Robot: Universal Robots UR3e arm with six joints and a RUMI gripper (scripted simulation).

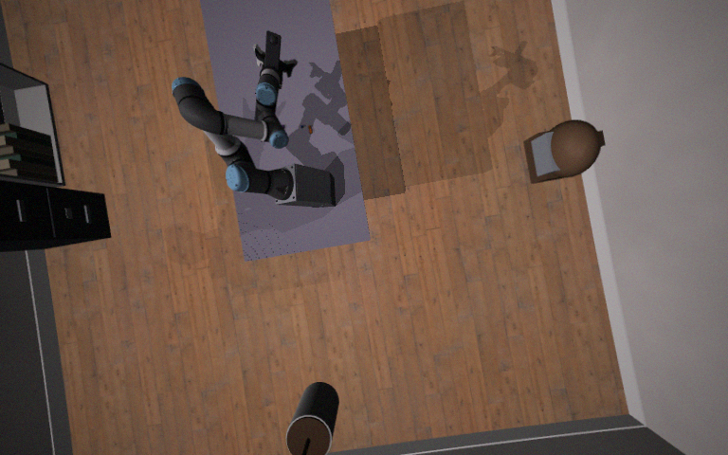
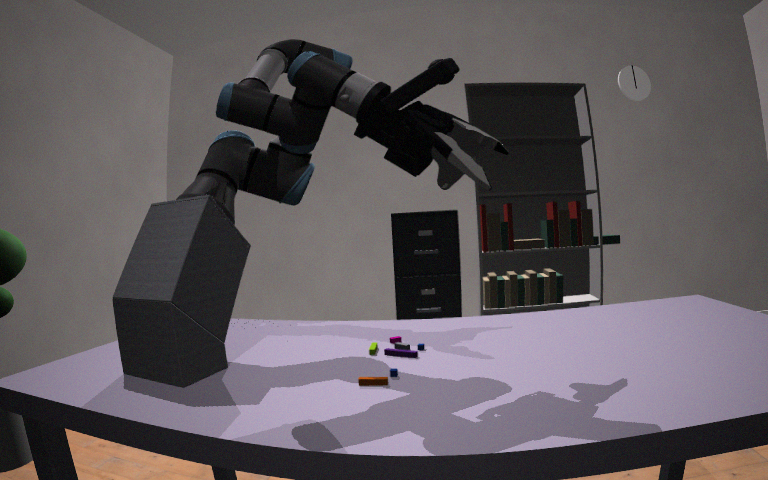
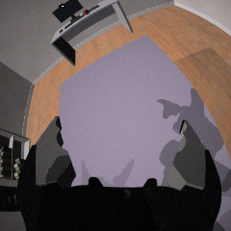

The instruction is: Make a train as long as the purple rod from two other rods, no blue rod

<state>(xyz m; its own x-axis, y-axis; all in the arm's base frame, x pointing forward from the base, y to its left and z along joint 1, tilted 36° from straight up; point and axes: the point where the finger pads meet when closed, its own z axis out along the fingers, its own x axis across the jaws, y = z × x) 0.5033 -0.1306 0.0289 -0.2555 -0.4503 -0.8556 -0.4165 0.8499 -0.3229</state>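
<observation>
Top: I am looking steeply down from far above onto arm (image 1: 244,127) (image 2: 308,104), table (image 1: 343,227) (image 2: 566,362) (image 3: 115,91) and floor. Exterior: I am facing arm and shelf (image 2: 523,87) from nearer, just above table height. Wrist: I am looking outward past the jaws; all three are sharing table.

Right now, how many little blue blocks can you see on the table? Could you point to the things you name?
2. One blue block (image 2: 394,373) is beside the orange rod's (image 2: 373,381) right end in the exterior view; the other (image 2: 420,346) is near the purple rod's (image 2: 400,353) right end.
</observation>
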